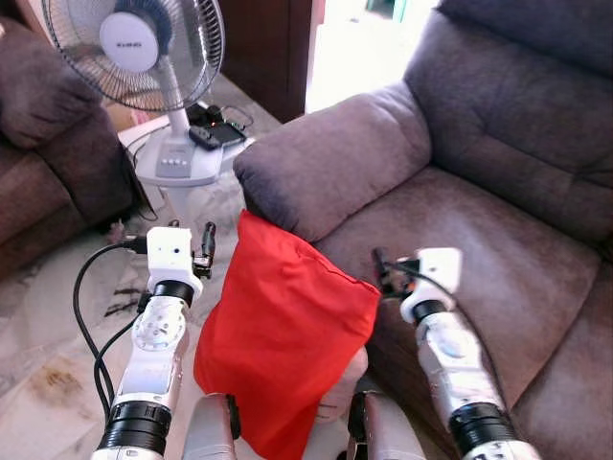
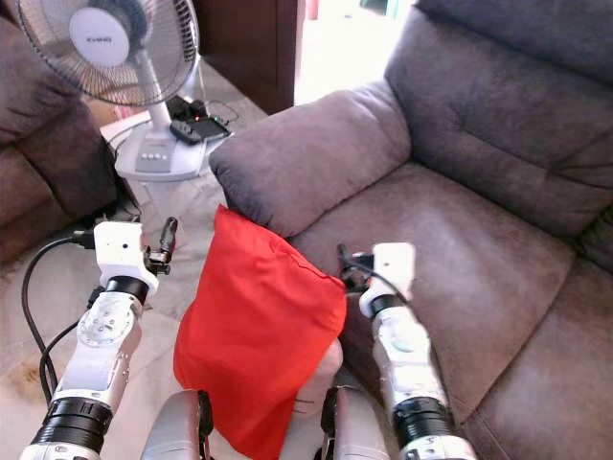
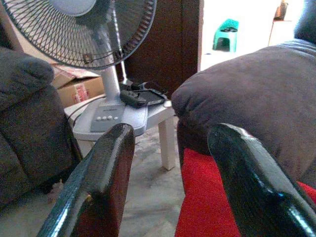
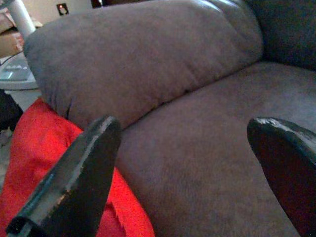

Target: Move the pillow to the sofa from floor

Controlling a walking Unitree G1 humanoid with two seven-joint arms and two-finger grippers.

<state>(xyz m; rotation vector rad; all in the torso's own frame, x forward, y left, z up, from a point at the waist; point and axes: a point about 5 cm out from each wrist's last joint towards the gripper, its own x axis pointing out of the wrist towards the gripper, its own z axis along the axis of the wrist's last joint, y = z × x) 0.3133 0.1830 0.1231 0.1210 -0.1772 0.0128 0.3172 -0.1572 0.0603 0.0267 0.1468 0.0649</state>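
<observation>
A red pillow stands on end on the floor, its top corner leaning against the front of the grey sofa just below the armrest. My left gripper is open a little to the pillow's left, level with its top corner and apart from it. My right gripper is open at the pillow's upper right corner, over the sofa seat's front edge. In the left wrist view the fingers are spread with nothing between them. In the right wrist view the fingers are wide apart over the seat, the pillow beside one finger.
A standing fan sits on a white stool with black devices, just left of the armrest. A second dark sofa is at far left. Black cables trail over the pale floor. A bright doorway lies behind.
</observation>
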